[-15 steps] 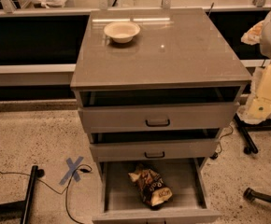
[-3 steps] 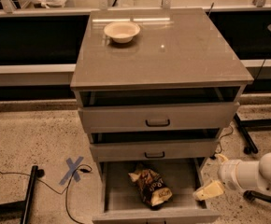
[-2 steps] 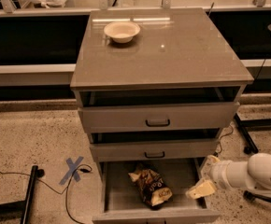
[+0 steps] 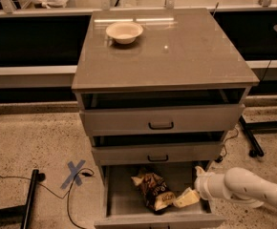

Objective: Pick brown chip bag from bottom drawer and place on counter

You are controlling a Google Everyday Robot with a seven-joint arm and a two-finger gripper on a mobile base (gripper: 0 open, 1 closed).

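Observation:
The brown chip bag [image 4: 153,189] lies crinkled in the open bottom drawer [image 4: 122,199], near its middle. My gripper [image 4: 186,198] reaches in from the right over the drawer and sits just right of the bag's near end, close to or touching it. The white arm [image 4: 246,187] stretches off to the lower right. The counter [image 4: 176,51] is the cabinet's glossy grey-brown top, with a cream bowl [image 4: 124,32] at its back left.
The two upper drawers [image 4: 161,119] stand slightly pulled out above the bottom one. A blue tape cross [image 4: 75,173] and a cable lie on the floor at left. A dark stand foot [image 4: 26,199] is at lower left. A chair base [image 4: 253,137] stands at right.
The arm came down from the right side of the cabinet to drawer level. In the last second the gripper moved left into the bottom drawer, closer to the chip bag.

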